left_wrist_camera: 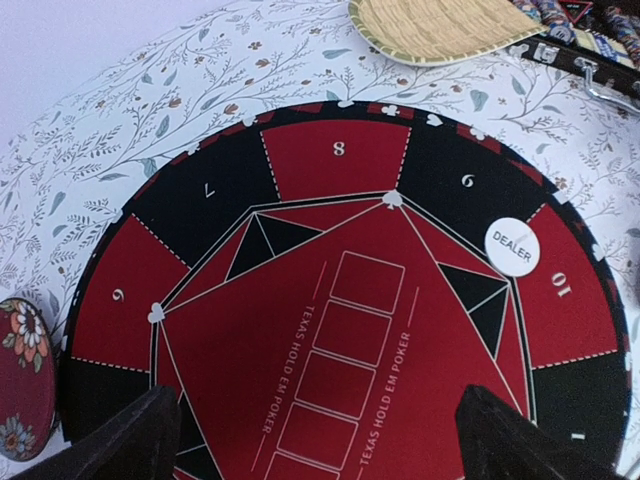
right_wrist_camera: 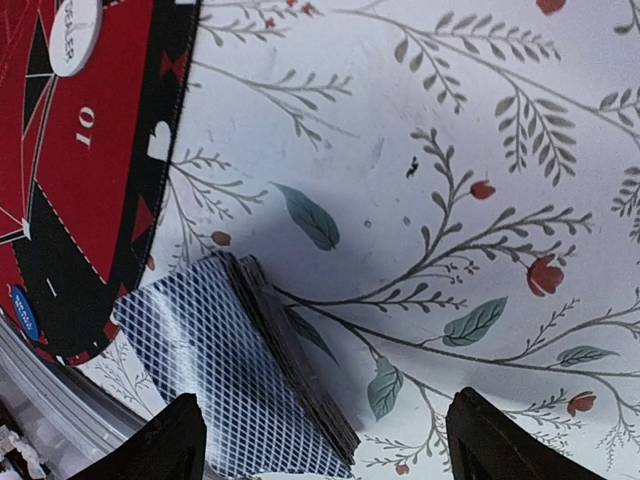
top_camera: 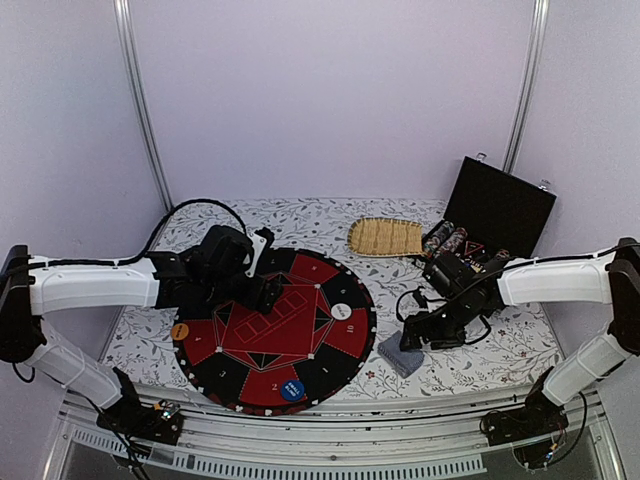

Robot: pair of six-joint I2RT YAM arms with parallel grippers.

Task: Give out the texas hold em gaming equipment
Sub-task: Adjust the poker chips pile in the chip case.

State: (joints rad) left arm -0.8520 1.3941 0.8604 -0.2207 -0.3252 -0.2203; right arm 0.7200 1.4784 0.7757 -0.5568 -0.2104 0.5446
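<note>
A round red and black poker mat lies in the middle of the table. On it sit a white DEALER button and a blue button. A deck of playing cards with blue-grey latticed backs lies on the cloth just right of the mat. My right gripper hovers over the deck, open, with the deck between its fingers nearer the left one. Over the mat's centre boxes my left gripper stands wide open and holds nothing.
An oval straw tray lies at the back. An open black case with rows of chips stands back right. A small red patterned dish sits at the mat's left rim. The table's front rail runs close by the deck.
</note>
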